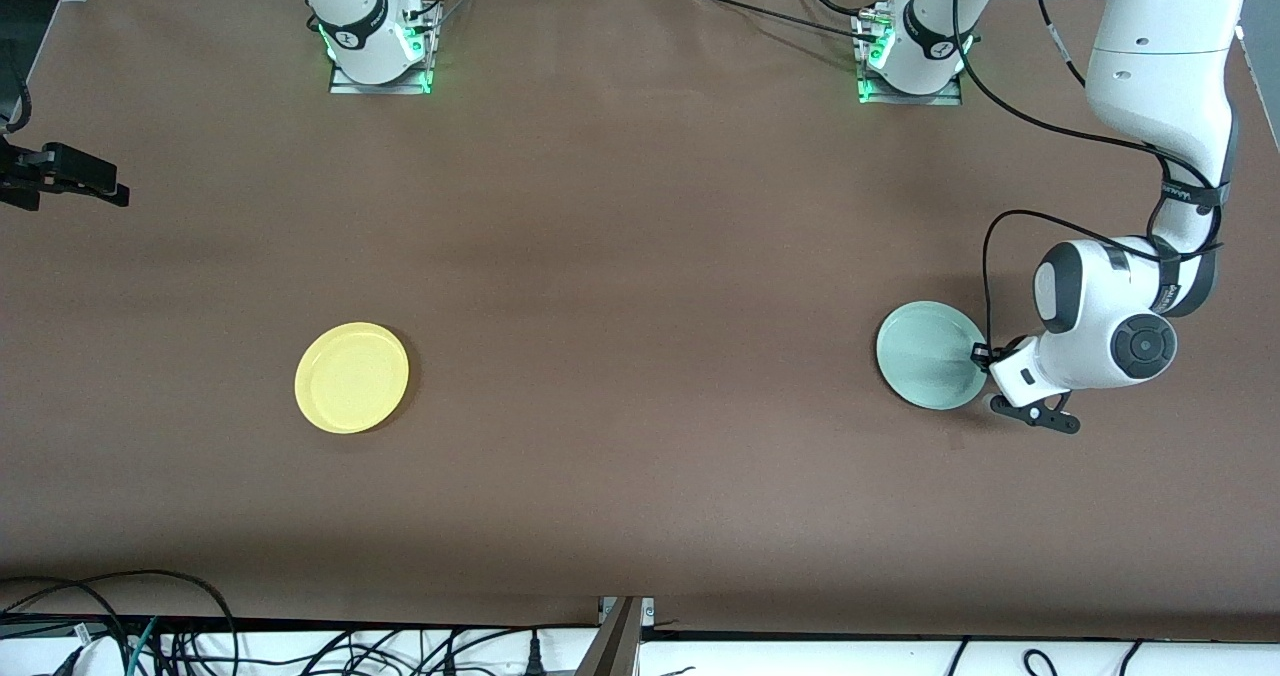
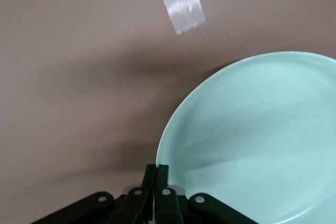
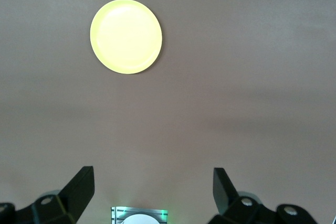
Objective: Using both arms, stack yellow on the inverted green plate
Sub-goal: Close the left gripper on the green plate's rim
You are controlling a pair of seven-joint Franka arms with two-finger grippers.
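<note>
I've got the left gripper (image 2: 156, 182) pinched tight on the green plate (image 1: 930, 354) rim — next I flip it — while the right gripper (image 3: 152, 190) waits wide open, empty, above the surface.

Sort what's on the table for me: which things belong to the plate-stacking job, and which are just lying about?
Job:
- green plate, toward the left arm's end
- yellow plate, toward the right arm's end
- left pincer, shut on the green plate's rim
- right pincer, open, waiting in the air

Lying about:
- cables along the table's edge nearest the front camera
- brown table cover
</note>
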